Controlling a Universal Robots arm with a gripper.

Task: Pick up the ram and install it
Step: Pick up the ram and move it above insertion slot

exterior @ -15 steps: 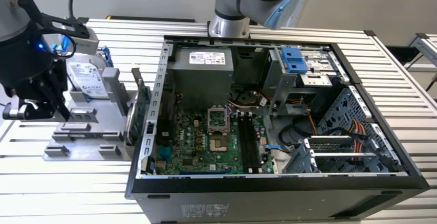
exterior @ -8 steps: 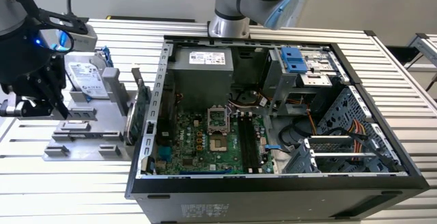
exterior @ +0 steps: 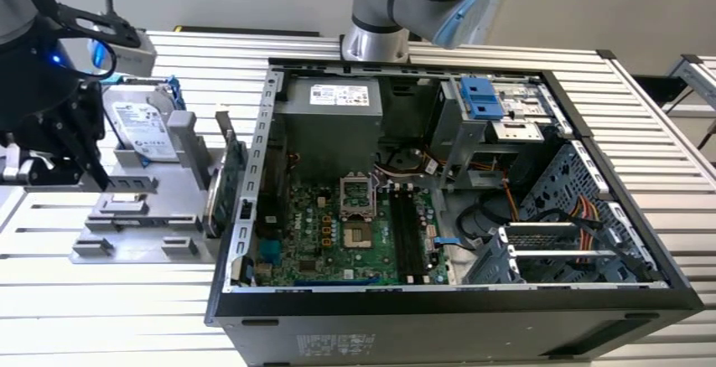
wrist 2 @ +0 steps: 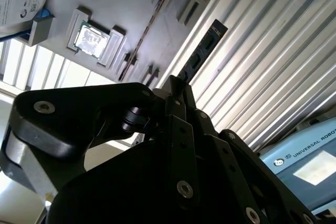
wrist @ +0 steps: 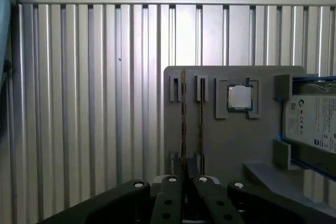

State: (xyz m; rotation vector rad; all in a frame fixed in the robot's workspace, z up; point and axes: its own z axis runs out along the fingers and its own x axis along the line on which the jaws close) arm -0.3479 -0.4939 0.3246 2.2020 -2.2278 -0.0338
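Note:
My gripper (wrist 2: 177,85) is shut on the ram (wrist 2: 202,51), a dark narrow strip with small chips that sticks out past the fingertips over the ribbed table. In the first wrist view the ram (wrist: 184,124) shows edge-on, rising from between the fingers of the gripper (wrist: 187,176) above the grey holder (wrist: 226,145). A second thin strip (wrist: 201,124) stands in the holder's neighbouring slot. In the exterior view the gripper (exterior: 67,145) hangs at the far left, beside the holder (exterior: 134,216) and well away from the open computer case (exterior: 268,132) and its long black memory slots (exterior: 408,233).
The holder also carries a square silver processor chip (wrist: 240,97) and a hard drive (exterior: 140,124). A green expansion card (exterior: 224,187) stands upright between holder and case. Inside the case are the power supply (exterior: 330,107), drive cages and cables. The arm's base (exterior: 381,40) stands behind the case.

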